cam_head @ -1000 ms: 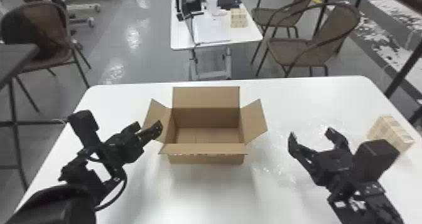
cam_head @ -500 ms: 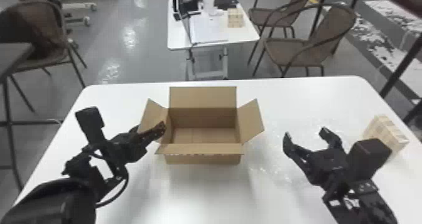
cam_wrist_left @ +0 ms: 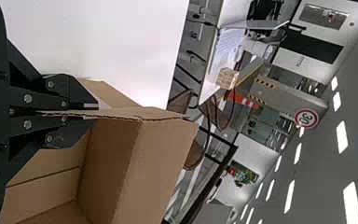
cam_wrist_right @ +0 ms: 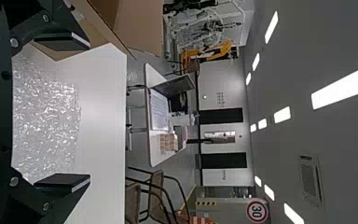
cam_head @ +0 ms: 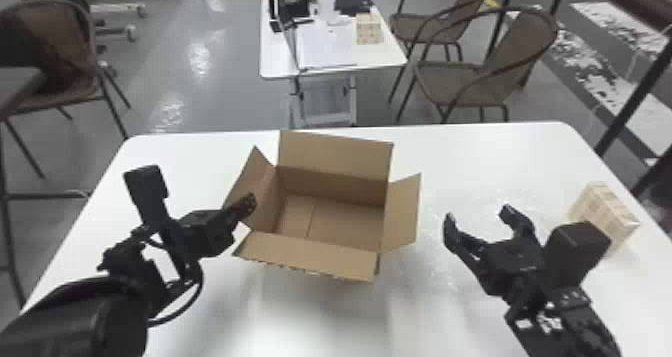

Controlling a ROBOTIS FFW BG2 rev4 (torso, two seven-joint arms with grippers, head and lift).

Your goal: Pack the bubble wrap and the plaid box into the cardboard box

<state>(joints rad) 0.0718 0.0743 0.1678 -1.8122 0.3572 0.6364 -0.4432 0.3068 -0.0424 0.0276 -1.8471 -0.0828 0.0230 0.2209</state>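
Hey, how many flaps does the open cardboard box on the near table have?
4: the far flap, the near flap, the right flap, and the left flap, which the left tool is pinching. None seem hidden.

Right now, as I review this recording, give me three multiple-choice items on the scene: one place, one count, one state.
1. Where is the plaid box?
A. In the cardboard box
B. On the table, right of the right gripper
C. In the left gripper

2. How many flaps of the cardboard box are open?
A. None
B. Two
C. Four

3. How are the left gripper's fingers?
A. Shut on the left flap
B. Wide open
C. Shut on bubble wrap

1: B, the head view shows it there.
2: C, the head view shows back, front, left and right flaps folded out.
3: A, the left wrist view shows cardboard pinched between them.
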